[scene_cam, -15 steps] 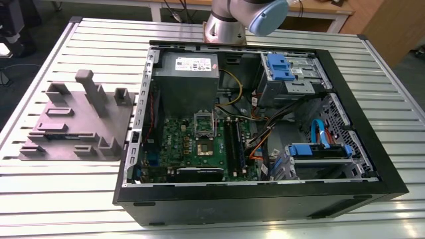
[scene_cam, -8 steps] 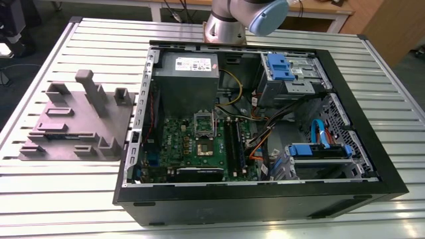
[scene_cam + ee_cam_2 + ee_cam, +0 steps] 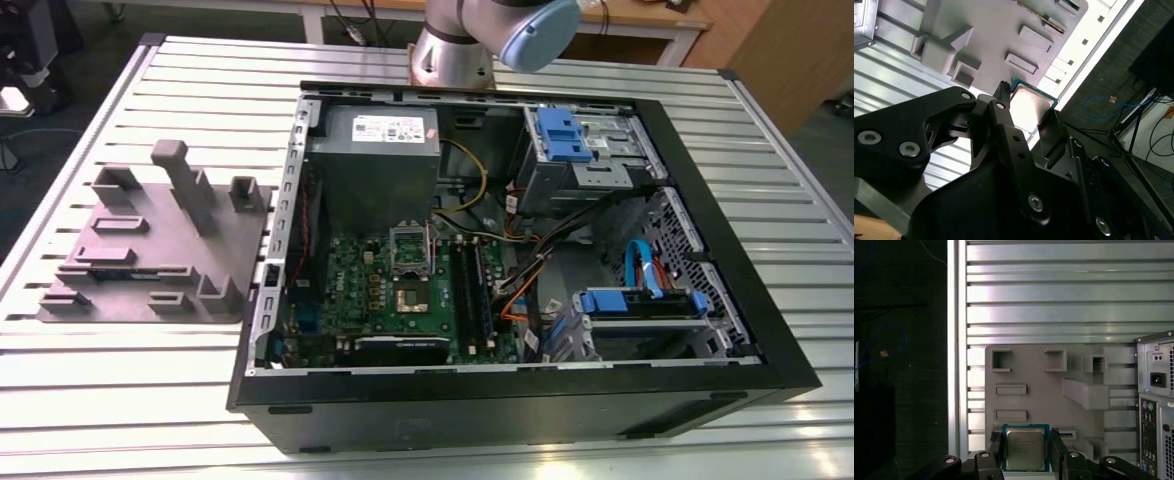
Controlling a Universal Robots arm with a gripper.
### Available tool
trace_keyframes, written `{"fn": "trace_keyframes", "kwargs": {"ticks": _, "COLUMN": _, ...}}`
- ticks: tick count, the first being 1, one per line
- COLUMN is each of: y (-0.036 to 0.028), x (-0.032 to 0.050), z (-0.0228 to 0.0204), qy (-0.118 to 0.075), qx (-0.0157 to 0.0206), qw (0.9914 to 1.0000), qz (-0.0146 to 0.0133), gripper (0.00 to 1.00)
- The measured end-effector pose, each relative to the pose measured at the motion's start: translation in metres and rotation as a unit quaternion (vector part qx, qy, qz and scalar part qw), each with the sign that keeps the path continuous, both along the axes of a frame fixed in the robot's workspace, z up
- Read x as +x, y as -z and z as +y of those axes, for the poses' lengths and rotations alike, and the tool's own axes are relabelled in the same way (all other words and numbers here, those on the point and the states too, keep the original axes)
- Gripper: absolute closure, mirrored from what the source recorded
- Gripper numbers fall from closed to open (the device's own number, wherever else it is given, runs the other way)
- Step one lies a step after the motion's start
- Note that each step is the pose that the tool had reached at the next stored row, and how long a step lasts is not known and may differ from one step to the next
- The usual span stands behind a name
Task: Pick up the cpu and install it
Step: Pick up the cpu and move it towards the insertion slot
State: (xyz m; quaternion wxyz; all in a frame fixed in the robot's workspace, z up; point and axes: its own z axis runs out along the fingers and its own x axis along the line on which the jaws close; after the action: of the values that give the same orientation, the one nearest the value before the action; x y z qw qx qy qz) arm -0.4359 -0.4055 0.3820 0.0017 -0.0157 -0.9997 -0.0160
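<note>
**First wrist view: the cpu is clamped in the gripper over the grey tray**

In the first wrist view the gripper (image 3: pixel 1025 437) has its 2 black fingers (image 3: pixel 996 444) pressed against 2 opposite edges of the cpu (image 3: pixel 1025 450), so the pincer is closed on the chip and holds it. The silver metal top of the cpu faces the camera, with the green rim showing around it. Beyond the chip lies the grey moulded tray (image 3: pixel 1044 400) with its square pockets and long slots. The cpu looks large against these pockets, so it appears lifted clear of the tray. The tray rests on the slatted metal table (image 3: pixel 1054 290), and the back panel of the computer case (image 3: pixel 1154 390) stands just beside the tray.

In the second wrist view the gripper (image 3: pixel 1028 102) is seen from the side. The cpu (image 3: pixel 1030 107) sits between the 2 fingertips, and the tray (image 3: pixel 994 25) is farther away, behind it.

In the exterior view the tray (image 3: pixel 147 250) lies on the table (image 3: pixel 200 80), at the exterior view's left of the case (image 3: pixel 534 400). The case lies open. Inside it the green motherboard (image 3: pixel 461 300) is visible, with the socket (image 3: pixel 408 297) near its middle. The grey power supply (image 3: pixel 374 135) is at the far end of the case, and the arm (image 3: pixel 467 40) rises just behind it.
</note>
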Motion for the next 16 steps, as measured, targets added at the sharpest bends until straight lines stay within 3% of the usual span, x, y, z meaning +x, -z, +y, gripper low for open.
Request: {"fn": "trace_keyframes", "kwargs": {"ticks": 16, "y": 0.0, "x": 0.0096, "z": 0.0, "qy": 0.0, "qx": 0.0, "qw": 1.0, "qz": 0.0, "gripper": 0.53}}
